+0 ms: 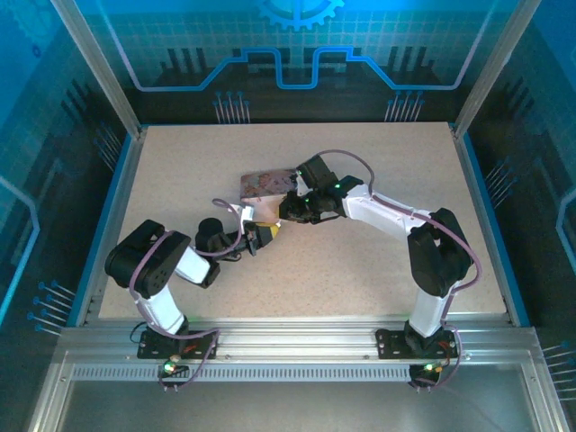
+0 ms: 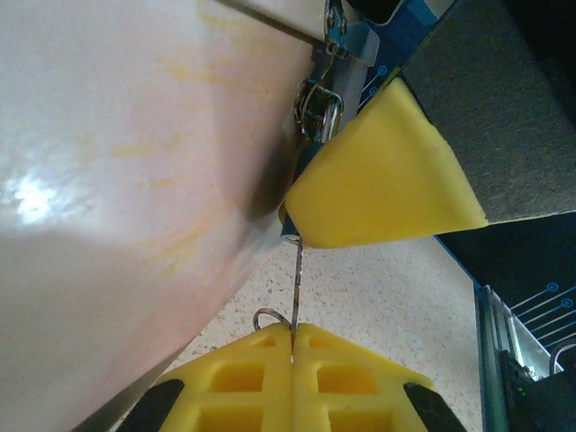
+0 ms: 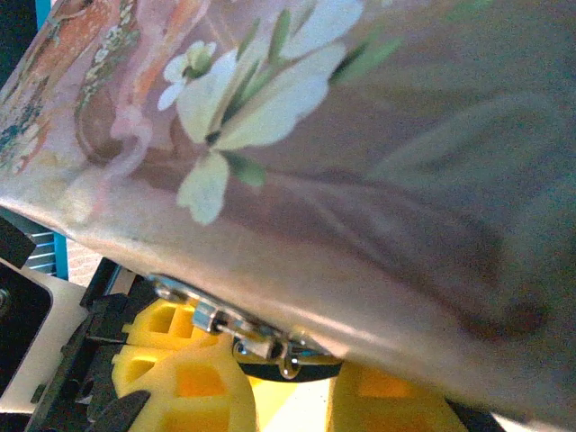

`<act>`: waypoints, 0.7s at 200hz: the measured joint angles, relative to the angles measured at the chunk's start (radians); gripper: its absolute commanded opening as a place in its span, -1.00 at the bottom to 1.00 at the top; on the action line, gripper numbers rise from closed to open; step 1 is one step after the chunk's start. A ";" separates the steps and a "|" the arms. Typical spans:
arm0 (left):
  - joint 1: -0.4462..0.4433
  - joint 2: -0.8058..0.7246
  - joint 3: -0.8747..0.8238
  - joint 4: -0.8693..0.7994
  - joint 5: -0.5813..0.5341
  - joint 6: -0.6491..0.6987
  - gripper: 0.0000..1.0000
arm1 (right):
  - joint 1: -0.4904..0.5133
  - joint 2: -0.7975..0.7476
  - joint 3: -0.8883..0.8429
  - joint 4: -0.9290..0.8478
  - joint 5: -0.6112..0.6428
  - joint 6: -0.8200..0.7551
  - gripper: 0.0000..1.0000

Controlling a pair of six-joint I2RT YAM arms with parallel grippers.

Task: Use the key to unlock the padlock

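Above the counter (image 2: 378, 297), we hold the key (image 2: 295, 279) in the closed left pincer (image 2: 292, 337), shaft pointing at the padlock (image 3: 290, 370) the right pincer (image 1: 291, 209) seems to clamp.

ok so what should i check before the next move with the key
1. left pincer shut on the thin grey metal key: ok
2. key standing straight out of the pads, not skewed: ok
3. right pincer gripping the small dark padlock: cannot tell
4. key tip lined up with the padlock's keyhole: cannot tell, the tip ends at the edge of the right pincer's yellow pad
5. silver clasp of the pink flower-printed tin close above that pad: ok
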 measured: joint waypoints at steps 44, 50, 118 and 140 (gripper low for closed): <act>-0.006 0.005 0.008 -0.006 -0.010 -0.033 -1.00 | 0.002 0.000 0.000 0.006 0.019 0.000 -1.00; -0.006 0.005 0.009 -0.006 -0.011 -0.036 -1.00 | 0.003 0.000 0.000 0.006 0.023 0.000 -1.00; -0.019 -0.003 0.010 -0.016 -0.029 -0.094 -1.00 | 0.010 -0.001 -0.008 0.021 0.046 0.000 -1.00; -0.019 -0.016 0.008 -0.025 -0.040 -0.090 -1.00 | 0.008 -0.002 -0.011 0.030 0.039 -0.001 -1.00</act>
